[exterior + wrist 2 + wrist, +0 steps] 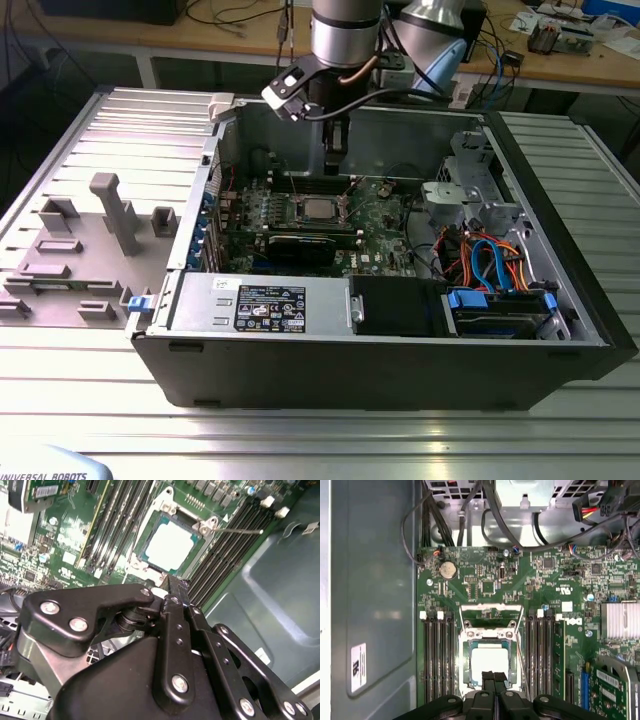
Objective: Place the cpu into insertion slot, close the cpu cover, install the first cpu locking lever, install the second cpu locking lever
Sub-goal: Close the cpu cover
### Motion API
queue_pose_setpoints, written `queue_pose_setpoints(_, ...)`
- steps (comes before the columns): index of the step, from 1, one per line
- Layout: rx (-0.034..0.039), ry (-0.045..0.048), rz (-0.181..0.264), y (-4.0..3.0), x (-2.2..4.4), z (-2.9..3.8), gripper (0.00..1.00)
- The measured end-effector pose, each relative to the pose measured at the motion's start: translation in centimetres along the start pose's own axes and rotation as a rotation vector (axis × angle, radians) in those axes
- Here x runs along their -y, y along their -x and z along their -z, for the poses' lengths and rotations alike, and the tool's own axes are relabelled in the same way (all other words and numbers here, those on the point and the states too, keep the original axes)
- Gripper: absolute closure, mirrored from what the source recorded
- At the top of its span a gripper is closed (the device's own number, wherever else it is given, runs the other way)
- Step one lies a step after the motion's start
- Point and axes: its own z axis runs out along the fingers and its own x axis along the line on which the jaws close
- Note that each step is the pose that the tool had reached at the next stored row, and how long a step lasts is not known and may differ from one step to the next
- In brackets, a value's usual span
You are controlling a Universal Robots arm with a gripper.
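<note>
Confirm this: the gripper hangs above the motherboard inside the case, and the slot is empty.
The slot is not empty: the cpu lies in it, as the first wrist view shows. The rest holds: the gripper hangs above the motherboard inside the case.

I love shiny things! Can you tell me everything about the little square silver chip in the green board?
The small flat square cpu with a plain silver-grey metal top lies level in the square silver-rimmed insertion slot on the green motherboard, between long memory slots. A thin green edge frames its bright top. The shut black gripper hovers at one edge; contact cannot be told.
</note>
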Motion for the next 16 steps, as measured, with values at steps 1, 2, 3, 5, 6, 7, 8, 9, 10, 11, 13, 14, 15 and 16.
queue_pose_setpoints(1,0.0001,-0.0007,0.000,0.00,-0.29,0.00,0.89)
queue_pose_setpoints(2,0.0001,-0.0013,0.000,0.00,-0.58,0.00,0.89)
queue_pose_setpoints(3,0.0001,-0.0015,0.000,0.00,-0.78,-0.01,0.89)
queue_pose_setpoints(5,0.0001,-0.0017,0.000,0.00,-1.05,-0.01,0.89)
queue_pose_setpoints(6,0.0001,-0.0018,0.000,-0.01,-1.17,-0.01,0.89)
queue_pose_setpoints(7,0.0001,-0.0019,0.000,-0.01,-1.28,-0.02,0.89)
queue_pose_setpoints(8,0.0001,-0.0021,0.000,-0.01,-1.43,-0.02,0.89)
queue_pose_setpoints(9,0.0001,-0.0020,0.000,-0.01,-1.45,-0.02,0.89)
queue_pose_setpoints(10,0.0001,-0.0021,0.000,-0.01,-1.45,-0.02,0.89)
queue_pose_setpoints(11,0.0001,-0.0021,0.000,-0.01,-1.45,-0.02,0.89)
queue_pose_setpoints(13,0.0001,-0.0021,0.000,-0.01,-1.46,-0.02,0.89)
queue_pose_setpoints(14,0.0001,-0.0020,0.000,-0.01,-1.46,-0.02,0.89)
queue_pose_setpoints(15,0.0001,-0.0021,0.000,-0.01,-1.47,-0.02,0.89)
queue_pose_setpoints(16,0.0001,-0.0021,0.000,-0.01,-1.48,-0.02,0.89)
